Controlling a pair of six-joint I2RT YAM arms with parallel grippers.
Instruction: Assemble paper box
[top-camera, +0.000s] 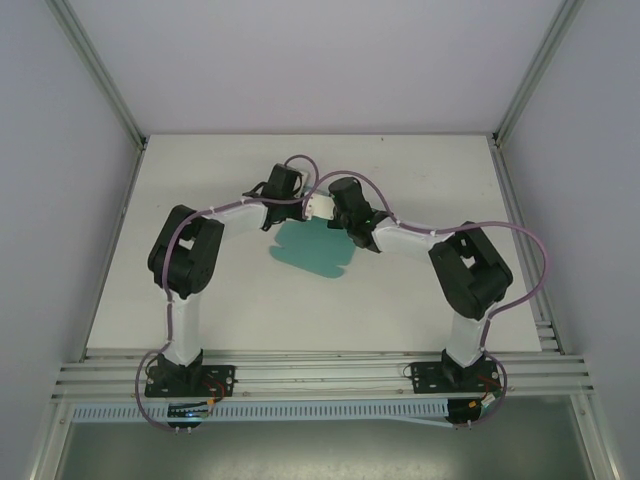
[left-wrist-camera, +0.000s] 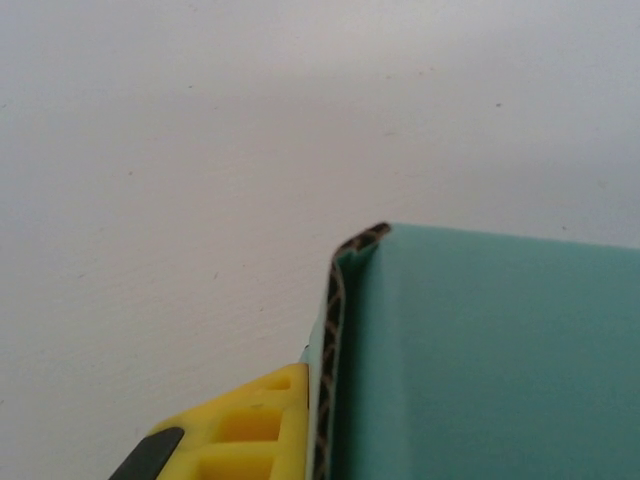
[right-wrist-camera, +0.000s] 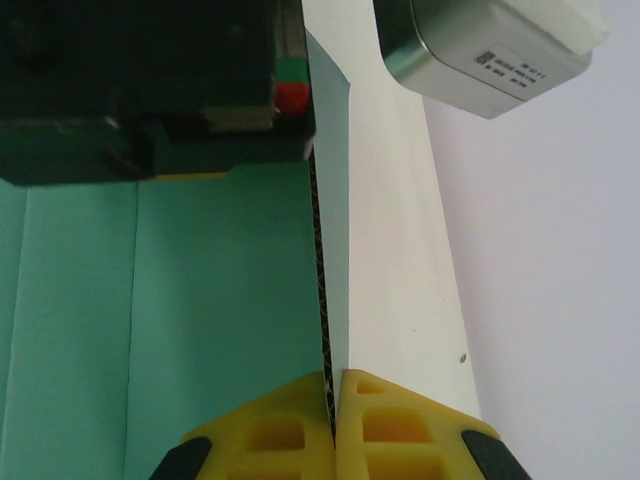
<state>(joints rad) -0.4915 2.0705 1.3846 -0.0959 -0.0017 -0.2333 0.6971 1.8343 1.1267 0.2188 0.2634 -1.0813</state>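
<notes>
Right fingers (right-wrist-camera: 270, 430) pinch a raised flap of the paper box (top-camera: 315, 250), lying at the middle of the table (top-camera: 200, 180); one left finger (left-wrist-camera: 250, 430) touches its folded edge; grip there cannot be told.

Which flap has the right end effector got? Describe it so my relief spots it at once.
On the white table, find the teal paper box, a sheet spread between the two arms. At its far edge one flap is raised, pinched in the right end effector. It shows a pale teal back; the rest shows teal.
</notes>
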